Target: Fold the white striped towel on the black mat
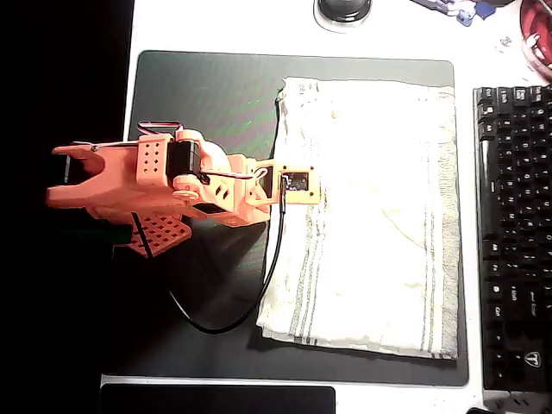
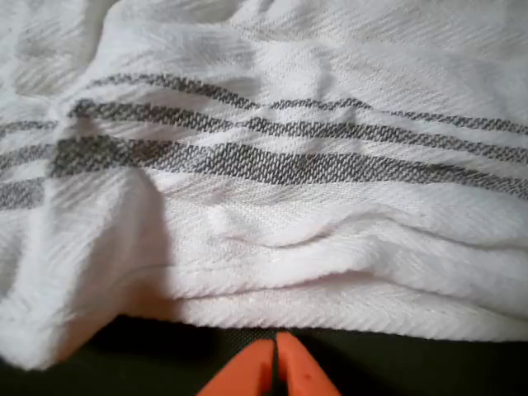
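nearby: keyboard [image 1: 513, 233] right of mat [image 1: 207, 95] | towel [image 1: 371, 216] | hand [image 2: 275, 363] closed

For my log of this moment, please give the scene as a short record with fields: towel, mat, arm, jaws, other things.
towel: white striped towel lies spread and wrinkled on the mat, grey stripes near its left and right edges in the overhead view
mat: black mat under the towel
arm: orange, over the mat's left part, reaching the towel's left edge
jaws: gripper tips together, at the towel's hem, nothing between them
other: black keyboard right of the mat
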`<state>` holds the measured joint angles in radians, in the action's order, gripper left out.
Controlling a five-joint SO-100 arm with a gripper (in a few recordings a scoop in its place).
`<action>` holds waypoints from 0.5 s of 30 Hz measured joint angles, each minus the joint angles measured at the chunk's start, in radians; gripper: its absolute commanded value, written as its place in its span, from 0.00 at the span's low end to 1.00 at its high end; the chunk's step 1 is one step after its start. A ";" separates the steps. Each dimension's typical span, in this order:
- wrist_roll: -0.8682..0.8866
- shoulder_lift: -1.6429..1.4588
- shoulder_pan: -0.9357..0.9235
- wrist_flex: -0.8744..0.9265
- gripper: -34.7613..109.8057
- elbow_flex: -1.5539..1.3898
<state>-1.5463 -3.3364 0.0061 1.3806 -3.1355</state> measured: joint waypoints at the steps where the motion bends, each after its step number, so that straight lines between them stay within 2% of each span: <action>1: 0.000 0.000 0.000 0.000 0.24 0.000; 15: -0.038 0.000 0.000 0.000 0.24 0.000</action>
<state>-1.5846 -3.3364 0.0061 1.3806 -3.1355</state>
